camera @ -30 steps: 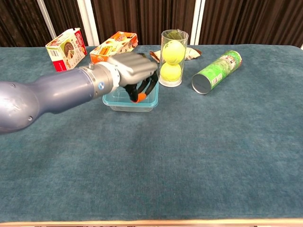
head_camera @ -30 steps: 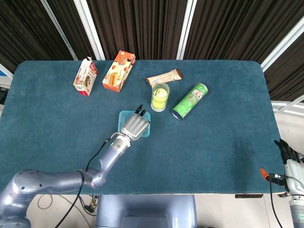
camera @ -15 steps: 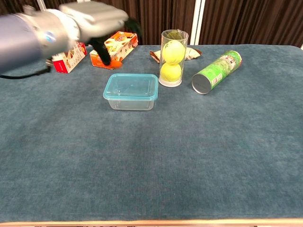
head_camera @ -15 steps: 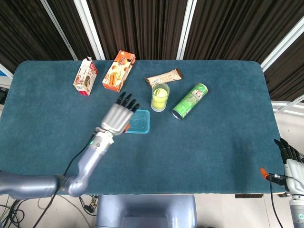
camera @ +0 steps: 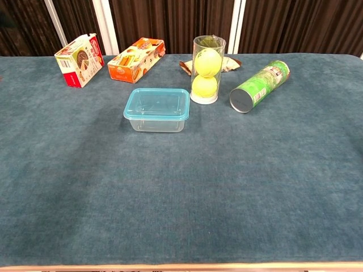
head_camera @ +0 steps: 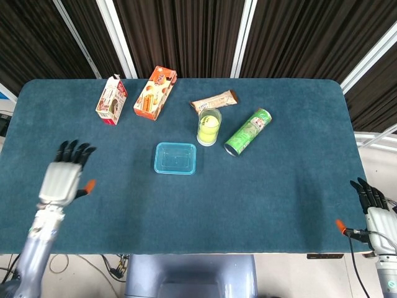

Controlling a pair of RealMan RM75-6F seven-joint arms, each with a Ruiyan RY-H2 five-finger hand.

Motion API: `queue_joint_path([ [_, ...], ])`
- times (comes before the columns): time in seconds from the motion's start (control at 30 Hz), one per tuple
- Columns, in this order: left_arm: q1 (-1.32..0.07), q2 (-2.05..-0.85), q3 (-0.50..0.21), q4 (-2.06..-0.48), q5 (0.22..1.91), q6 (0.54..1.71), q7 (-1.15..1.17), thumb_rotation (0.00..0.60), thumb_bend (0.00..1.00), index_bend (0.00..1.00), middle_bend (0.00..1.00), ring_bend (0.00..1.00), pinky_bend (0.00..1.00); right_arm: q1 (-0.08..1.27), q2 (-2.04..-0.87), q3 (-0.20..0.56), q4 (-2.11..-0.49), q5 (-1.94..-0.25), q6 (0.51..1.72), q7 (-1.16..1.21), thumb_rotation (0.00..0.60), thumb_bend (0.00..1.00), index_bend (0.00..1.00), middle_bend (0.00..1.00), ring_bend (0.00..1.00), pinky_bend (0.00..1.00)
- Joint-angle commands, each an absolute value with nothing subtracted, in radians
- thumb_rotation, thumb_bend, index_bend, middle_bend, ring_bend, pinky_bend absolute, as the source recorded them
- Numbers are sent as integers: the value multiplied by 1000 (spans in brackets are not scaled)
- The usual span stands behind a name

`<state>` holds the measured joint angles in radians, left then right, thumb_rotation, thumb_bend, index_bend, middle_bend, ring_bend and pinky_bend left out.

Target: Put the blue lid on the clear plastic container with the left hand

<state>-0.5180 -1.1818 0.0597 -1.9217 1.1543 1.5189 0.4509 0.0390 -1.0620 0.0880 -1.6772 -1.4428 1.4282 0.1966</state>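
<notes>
Blue lid (camera: 157, 103) sits flat on the clear plastic container (camera: 156, 120) mid-table, so the task looks done. Nearest, the left hand (head_camera: 64, 177) hovers at the left table edge, fingers spread, holding nothing; the right hand (head_camera: 374, 213), partly cut off, seems empty. Farther back, tennis ball tube (camera: 207, 69). Whether the lid is snapped shut cannot be told.

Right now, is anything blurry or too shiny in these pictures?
Head view: sharp and evenly lit, only the left robot hand blurred by motion. Chest view: also sharp, only faint glints on the clear plastic container with its blue lid and the clear tube of tennis balls.
</notes>
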Motion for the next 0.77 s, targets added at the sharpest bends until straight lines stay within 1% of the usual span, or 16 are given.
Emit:
queue_joint_path([
  [0.03, -370, -1170, 146, -1851, 1263, 1648, 310, 600, 279, 146, 92, 7, 0, 40, -1072, 88, -1665, -1452, 1444, 183, 600, 292, 100, 0, 0, 0],
  [0.17, -287, -1199, 159, -1768, 1288, 1684, 223, 600, 278, 146, 86, 2, 0, 41, -1078, 90, -1658, -1457, 1452, 180, 600, 291, 101, 0, 0, 0],
  [0.33, -222, -1212, 146, -1707, 1299, 1693, 121, 600, 274, 143, 77, 0, 0, 47, -1081, 85, -1653, -1467, 1447, 174, 600, 291, 100, 0, 0, 0],
  [0.77, -177, -1169, 81, -1706, 1307, 1648, 64, 600, 273, 139, 72, 0, 0, 48, -1077, 77, -1654, -1477, 1453, 166, 600, 292, 100, 0, 0, 0],
])
